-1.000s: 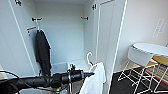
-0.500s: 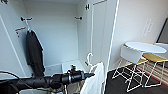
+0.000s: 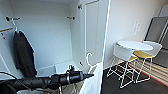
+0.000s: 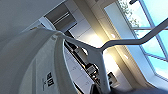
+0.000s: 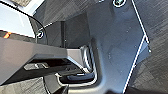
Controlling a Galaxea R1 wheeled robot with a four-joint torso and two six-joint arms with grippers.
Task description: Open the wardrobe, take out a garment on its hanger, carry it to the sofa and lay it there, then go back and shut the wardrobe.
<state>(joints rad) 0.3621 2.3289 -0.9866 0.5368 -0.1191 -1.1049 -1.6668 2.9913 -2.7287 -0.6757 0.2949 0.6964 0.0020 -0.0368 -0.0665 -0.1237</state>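
The wardrobe stands open, a black T-shirt hanging inside at its left. In front of it, the left pincer is clamped on the white hanger, the white T-shirt draped below. Whether the right pincer is open, I cannot tell.

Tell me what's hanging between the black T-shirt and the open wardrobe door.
Nothing: in the head view the white wall between the black T-shirt and the wardrobe door is bare.

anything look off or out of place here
Nothing is damaged or spilled. The wardrobe stands open with a black T-shirt hanging inside, while the white garment on its hanger is out, at the left gripper.
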